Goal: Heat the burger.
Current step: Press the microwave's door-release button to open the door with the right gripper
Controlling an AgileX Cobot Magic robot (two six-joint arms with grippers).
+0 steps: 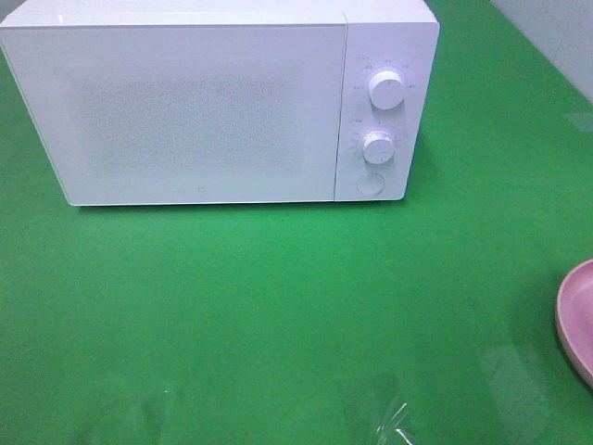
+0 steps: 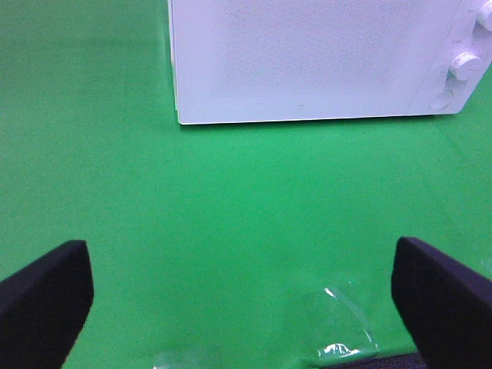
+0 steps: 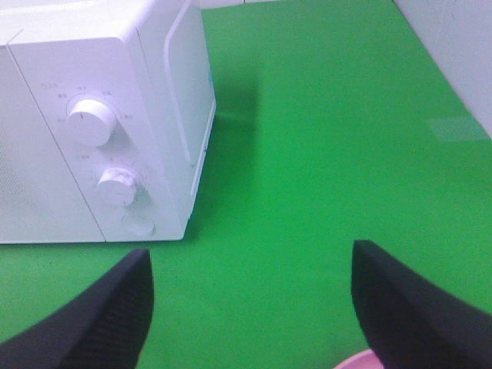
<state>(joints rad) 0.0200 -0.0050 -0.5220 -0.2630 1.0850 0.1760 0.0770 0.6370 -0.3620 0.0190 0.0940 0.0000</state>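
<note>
L hand (image 2: 242, 257) and R hand (image 3: 252, 254) are hanging wide apart, empty, over worktop (image 1: 278, 306); burger isn't showing anywhere; microwave (image 1: 204, 102) door's shut, so loading w/o opening is risking a knock

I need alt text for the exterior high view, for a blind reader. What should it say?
A white microwave with its door shut stands at the back of a green table, two knobs and a button on its right panel. Part of a pink plate shows at the right edge.
</note>
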